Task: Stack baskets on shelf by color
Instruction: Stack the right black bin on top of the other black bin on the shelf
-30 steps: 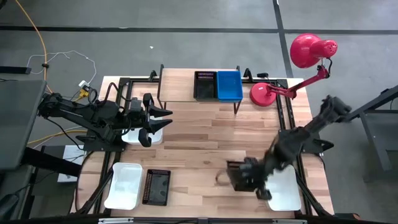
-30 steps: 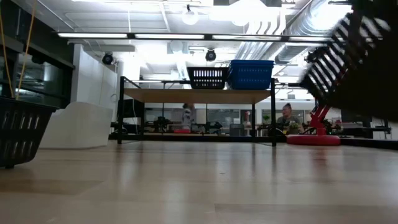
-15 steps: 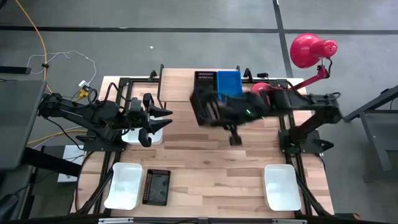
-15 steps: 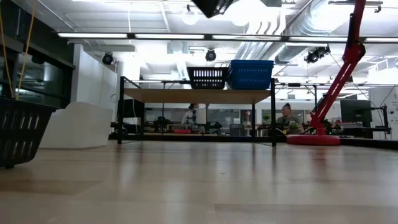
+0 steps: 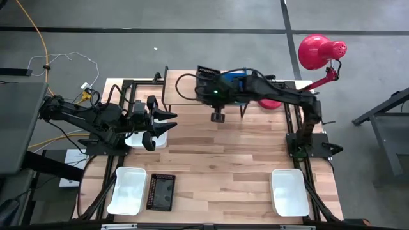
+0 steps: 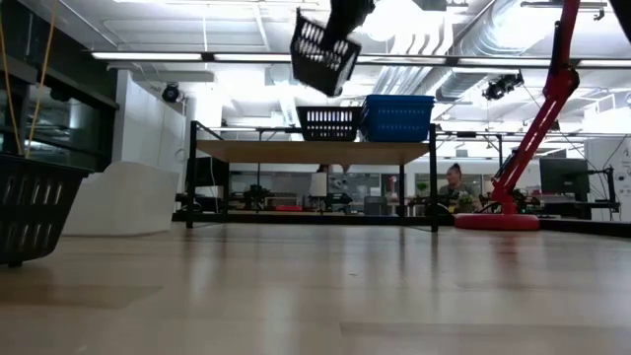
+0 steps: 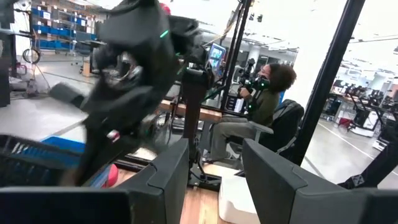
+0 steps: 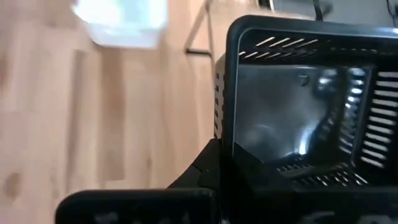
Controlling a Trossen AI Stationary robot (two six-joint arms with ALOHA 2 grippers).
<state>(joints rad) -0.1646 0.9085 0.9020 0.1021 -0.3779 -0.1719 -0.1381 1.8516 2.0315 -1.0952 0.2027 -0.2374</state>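
Baskets remain unsorted: my right gripper (image 5: 208, 86), clamped on a black slatted plastic basket (image 6: 323, 49), hangs it above the black one on the wooden shelf (image 5: 182, 92), while white ones wait on the counter (image 5: 217, 153).

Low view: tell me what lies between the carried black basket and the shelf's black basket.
Nothing: the carried black basket, in the right gripper, hangs above the shelf's black basket, open air between.

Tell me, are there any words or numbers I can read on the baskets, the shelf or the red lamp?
None can be read.
The black basket held over the shelf, the blue basket and the red lamp show no writing.
Far-off room screens are too blurred to read.
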